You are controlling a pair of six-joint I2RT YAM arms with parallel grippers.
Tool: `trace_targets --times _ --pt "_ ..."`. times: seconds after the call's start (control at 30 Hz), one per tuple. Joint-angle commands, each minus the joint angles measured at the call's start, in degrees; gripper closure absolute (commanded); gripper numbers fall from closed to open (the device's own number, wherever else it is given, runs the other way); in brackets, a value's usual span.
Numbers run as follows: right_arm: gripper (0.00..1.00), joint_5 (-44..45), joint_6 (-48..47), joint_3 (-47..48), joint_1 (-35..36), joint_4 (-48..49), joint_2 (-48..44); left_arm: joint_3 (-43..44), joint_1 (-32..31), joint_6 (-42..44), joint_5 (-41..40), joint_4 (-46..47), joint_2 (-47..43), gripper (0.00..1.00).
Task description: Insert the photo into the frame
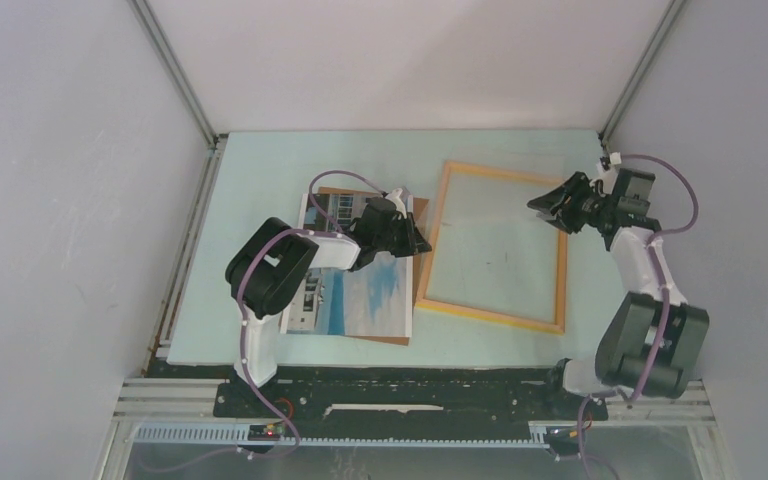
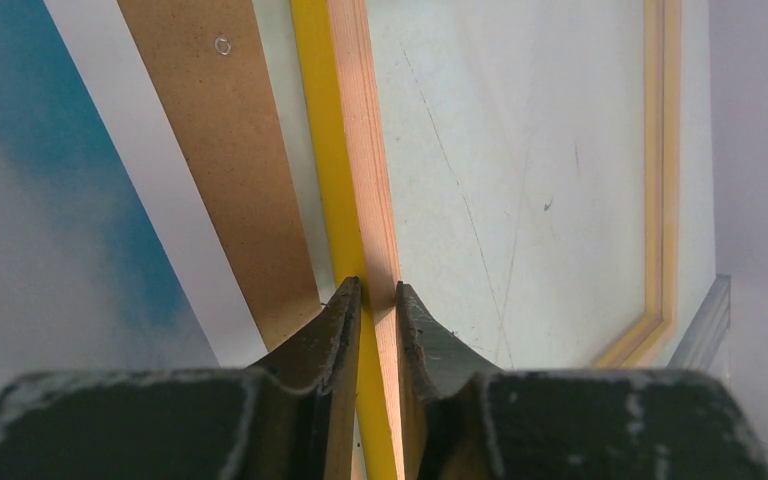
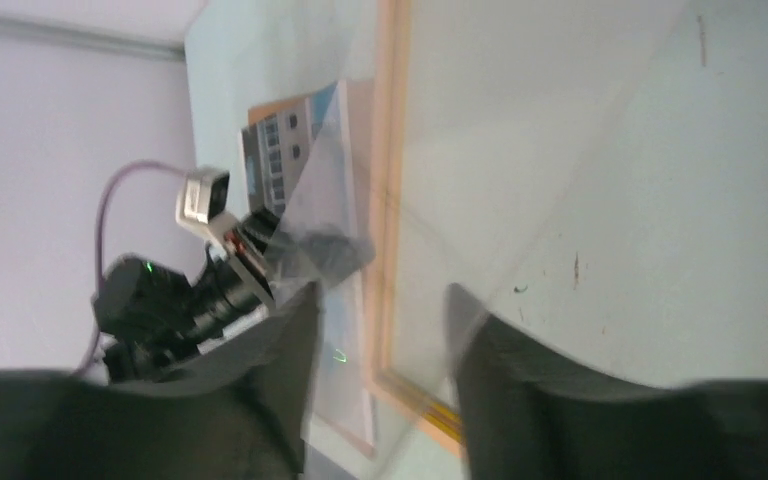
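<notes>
**Left claw clamps frame rail, photo alongside**

The left claw (image 2: 378, 295) pinches the left rail of the yellow frame (image 1: 495, 250), which lies right of the middle of the desk (image 1: 260, 170). The photo (image 1: 365, 290) rests on a brown backing board (image 2: 230, 170) left of centre, just beside the frame. The right claw (image 1: 550, 205), jaws spread, hangs at the frame's far right corner.

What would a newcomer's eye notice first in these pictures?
The yellow-orange frame sits mid-table, its left rail pinched by the left gripper. The right gripper stands open at its far right corner. The photo, a building under blue sky, lies left of the frame.
</notes>
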Motion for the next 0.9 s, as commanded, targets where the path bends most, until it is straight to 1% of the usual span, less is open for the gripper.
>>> trace_targets --times 0.0,0.03,0.1,0.27,0.4,0.5,0.6,0.63,0.73,0.8,0.87 --pt "0.59 -2.12 3.85 2.39 -1.98 4.06 8.50 0.97 0.24 -0.39 0.70 2.18 0.20 0.80" --pt "0.65 -1.25 3.57 2.39 -1.85 3.36 8.84 0.99 0.28 -0.27 0.57 2.18 0.18 0.80" --pt "0.71 1.11 2.95 1.87 -1.22 1.87 8.03 0.95 0.26 -0.25 0.62 2.17 0.05 0.80" --pt "0.82 1.60 2.56 1.16 -2.34 -0.67 4.28 0.31 0.26 -0.26 0.28 2.39 -0.52 0.80" --pt "0.91 1.99 0.02 1.01 -2.81 -2.85 1.39 -2.05 0.46 -0.98 0.53 4.12 -2.51 0.80" --pt "0.94 -2.23 0.04 -1.34 -3.27 -0.16 -0.18 -5.70 0.94 -2.92 0.41 6.23 -5.74 0.79" --pt "0.98 -5.79 1.39 -4.79 -3.47 3.61 -1.47 -10.25 1.33 -3.82 -0.74 5.33 -11.46 0.79" --pt "0.99 -6.07 1.44 -5.42 -3.48 4.19 -2.14 -12.34 1.40 -3.77 -2.33 4.74 -14.01 0.76" --pt "1.00 -7.14 2.23 -7.83 -4.02 4.94 -4.46 -17.58 1.40 -3.46 -4.45 3.82 -21.61 0.60" --pt "1.00 -7.73 3.39 -8.75 -4.62 4.45 -6.19 -18.53 1.40 -3.46 -3.14 3.66 -23.56 0.52" --pt "1.00 -8.46 4.09 -9.08 -4.95 3.22 -7.68 -17.61 1.56 -4.46 0.37 3.75 -23.33 0.42"
